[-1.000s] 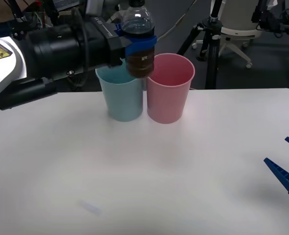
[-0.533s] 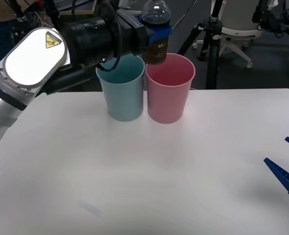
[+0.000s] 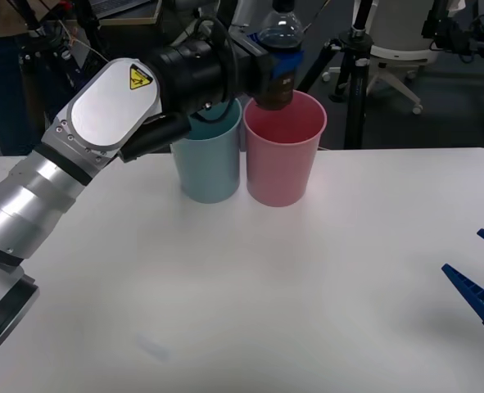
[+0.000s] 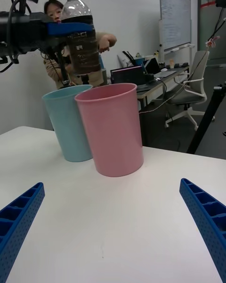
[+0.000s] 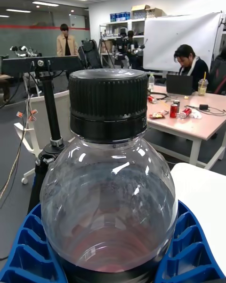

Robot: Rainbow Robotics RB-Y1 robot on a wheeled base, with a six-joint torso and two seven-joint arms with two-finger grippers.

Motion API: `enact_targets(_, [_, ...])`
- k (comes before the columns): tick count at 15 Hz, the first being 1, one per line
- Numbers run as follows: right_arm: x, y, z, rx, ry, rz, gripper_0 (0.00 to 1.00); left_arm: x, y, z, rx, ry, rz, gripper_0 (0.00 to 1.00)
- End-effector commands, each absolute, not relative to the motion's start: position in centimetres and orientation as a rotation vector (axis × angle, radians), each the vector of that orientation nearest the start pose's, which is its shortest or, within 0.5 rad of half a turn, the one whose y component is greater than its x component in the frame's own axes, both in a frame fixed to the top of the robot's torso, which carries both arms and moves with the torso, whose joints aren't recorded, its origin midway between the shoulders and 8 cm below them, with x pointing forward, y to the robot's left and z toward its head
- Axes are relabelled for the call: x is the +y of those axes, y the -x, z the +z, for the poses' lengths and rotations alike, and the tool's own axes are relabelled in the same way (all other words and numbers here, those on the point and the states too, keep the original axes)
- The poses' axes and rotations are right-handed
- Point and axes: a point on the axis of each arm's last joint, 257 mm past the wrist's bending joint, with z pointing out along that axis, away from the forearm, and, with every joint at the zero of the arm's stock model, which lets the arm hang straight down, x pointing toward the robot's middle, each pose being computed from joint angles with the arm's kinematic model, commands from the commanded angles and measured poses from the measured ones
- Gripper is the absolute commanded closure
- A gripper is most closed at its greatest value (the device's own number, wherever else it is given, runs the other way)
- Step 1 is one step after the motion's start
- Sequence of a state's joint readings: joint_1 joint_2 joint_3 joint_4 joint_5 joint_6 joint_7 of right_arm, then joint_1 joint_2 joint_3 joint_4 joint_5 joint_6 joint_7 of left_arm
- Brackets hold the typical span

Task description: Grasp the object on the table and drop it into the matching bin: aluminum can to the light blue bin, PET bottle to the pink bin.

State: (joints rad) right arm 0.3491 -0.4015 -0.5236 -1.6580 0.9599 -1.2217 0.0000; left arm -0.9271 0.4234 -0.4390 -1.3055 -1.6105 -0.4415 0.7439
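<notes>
And the left arm has swung further across: a second ago the PET bottle (image 3: 279, 57) hung over the seam between the two bins, half a second ago it had reached the near edge of the pink one, and now it sits upright above the pink bin (image 3: 283, 149), its base just over the rim on the side toward the light blue bin (image 3: 211, 160). More of the silver forearm has come into the front view too. The left gripper (image 3: 276, 60) is clamped on the bottle, blue ribbed fingers (image 5: 28, 245) pressed against its shoulder on both sides, dark cap poking up above them, brown liquid showing below the grip. The bottle is well clear of the table (image 3: 307, 286), held in the air. The two bins stand side by side, touching or nearly so, at the far part of the white top. Over on the right, the right gripper (image 4: 113, 228) sits low by the table's near right edge, fingers spread wide, holding nothing, same spot as before.
</notes>
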Motion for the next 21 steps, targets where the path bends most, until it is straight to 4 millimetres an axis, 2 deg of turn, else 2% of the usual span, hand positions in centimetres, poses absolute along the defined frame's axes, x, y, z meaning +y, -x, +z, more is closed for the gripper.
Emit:
enact_targets(1, [-33.0,-34.2,-16.9,1.441,0.465,0.567,0.0,-6.0,-61.4,2.6,1.354,-0.769,-0.599,1.0])
enact_targets(6, [-33.0,-34.2,-16.9,1.441,0.465,0.567,0.0,-7.1,-63.0,2.1,1.365,-0.733,-0.564,1.0])
enact_targets(11, [-33.0,-34.2,-16.9,1.441,0.465,0.567,0.0,-8.9,-62.3,1.2,1.377,-0.729,-0.604,1.0])
enact_targets(15, [-33.0,-34.2,-16.9,1.441,0.465,0.567,0.0,-9.6,-61.9,0.4,1.397,-0.734,-0.629,1.0])
enact_targets(19, [-33.0,-34.2,-16.9,1.441,0.465,0.567,0.0,-9.5,-61.9,0.5,1.398,-0.73,-0.632,1.0])
enact_targets(20, [-33.0,-34.2,-16.9,1.441,0.465,0.567,0.0,-9.2,-62.1,0.7,1.394,-0.717,-0.628,0.96])
enact_targets(21, [-33.0,-34.2,-16.9,1.441,0.465,0.567,0.0,-9.2,-62.2,1.0,1.389,-0.706,-0.63,0.65])
